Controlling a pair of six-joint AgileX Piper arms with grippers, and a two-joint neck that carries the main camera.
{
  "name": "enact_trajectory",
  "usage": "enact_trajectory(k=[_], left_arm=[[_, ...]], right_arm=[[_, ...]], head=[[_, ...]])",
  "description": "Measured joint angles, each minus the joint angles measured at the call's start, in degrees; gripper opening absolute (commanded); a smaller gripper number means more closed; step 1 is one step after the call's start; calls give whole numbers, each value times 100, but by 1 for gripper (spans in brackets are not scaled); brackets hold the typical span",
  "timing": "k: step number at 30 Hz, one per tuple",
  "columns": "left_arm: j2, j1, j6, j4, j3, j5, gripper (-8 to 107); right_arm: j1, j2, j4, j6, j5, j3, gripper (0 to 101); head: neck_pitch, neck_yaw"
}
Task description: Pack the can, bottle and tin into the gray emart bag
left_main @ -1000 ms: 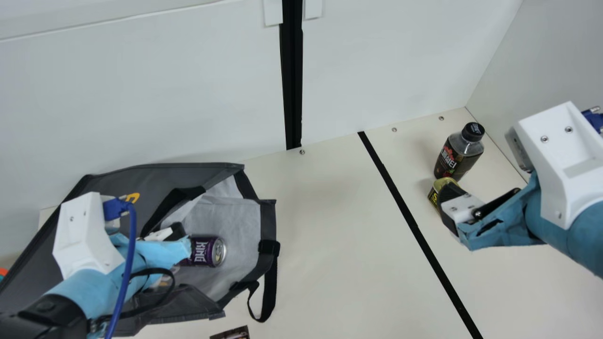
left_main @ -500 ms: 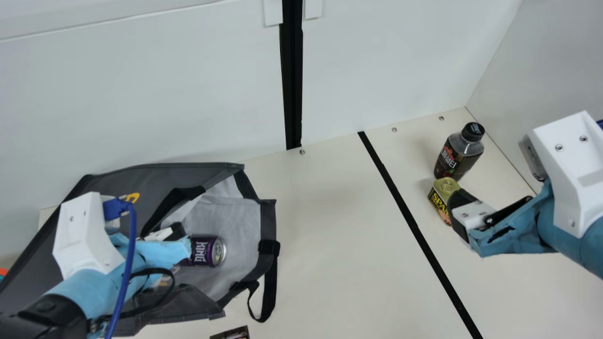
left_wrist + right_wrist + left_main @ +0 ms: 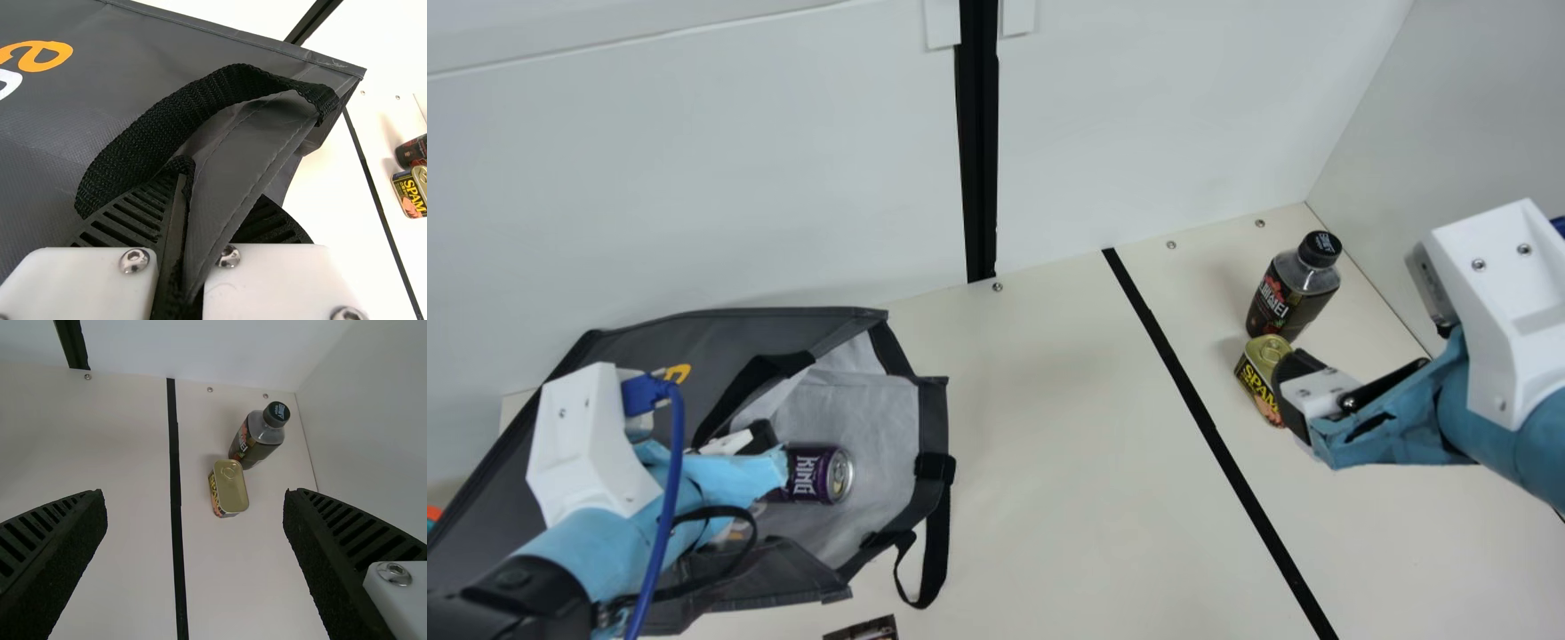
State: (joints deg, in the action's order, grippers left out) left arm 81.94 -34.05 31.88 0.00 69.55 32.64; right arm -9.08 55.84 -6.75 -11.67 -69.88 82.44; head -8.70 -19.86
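So on the cream surface (image 3: 1049, 462) there's the gray emart bag (image 3: 720, 333), lying open. Left gripper (image 3: 761, 436) is pinching its edge, right gripper (image 3: 1288, 382) is spread wide near the tin. Bottle (image 3: 1294, 293) is standing up over on the right side, purple can (image 3: 809, 476) is on its side in the bag, and the tin (image 3: 1258, 378) stands just beside the bottle.
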Motion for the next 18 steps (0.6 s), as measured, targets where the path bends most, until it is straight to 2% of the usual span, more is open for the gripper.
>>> enact_trajectory(k=[18], left_arm=[[0, 0, 0, 0, 0, 0, 10]], right_arm=[[-104, 481, -84, 85, 0, 480, 91]], head=[[0, 0]])
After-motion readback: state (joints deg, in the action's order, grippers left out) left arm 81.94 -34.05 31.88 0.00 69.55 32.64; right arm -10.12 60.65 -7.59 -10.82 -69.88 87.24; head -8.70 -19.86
